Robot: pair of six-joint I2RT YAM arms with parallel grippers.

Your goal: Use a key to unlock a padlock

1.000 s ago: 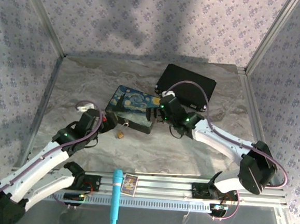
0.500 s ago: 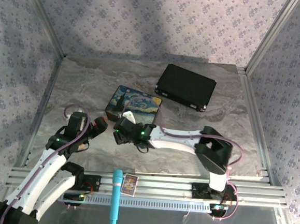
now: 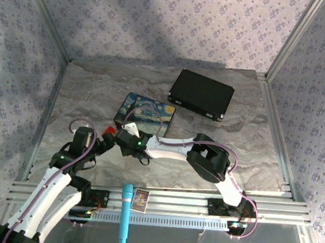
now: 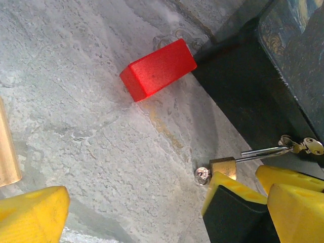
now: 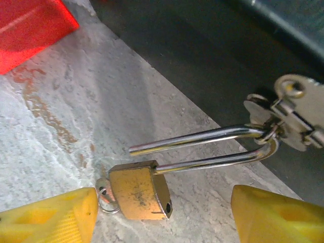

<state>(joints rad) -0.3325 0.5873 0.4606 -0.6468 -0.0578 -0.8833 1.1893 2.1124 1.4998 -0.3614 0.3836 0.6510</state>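
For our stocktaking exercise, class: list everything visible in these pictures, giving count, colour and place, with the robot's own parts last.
painted box: one, starry blue and yellow, mid-table.
padlock: one, brass with silver shackle, on the table, hooked through the painted box's hasp.
key: one, silver, at the padlock's base.
red block: one, red, beside the painted box.
case: one, black, beyond the painted box, rightward.
tube: one, light blue, on the near rail.
card: one, pale-edged, beside the tube.
table: one, grey marble.
left claw: one, yellow fingers, open, near the red block.
right claw: one, yellow fingers, open, astride the padlock.
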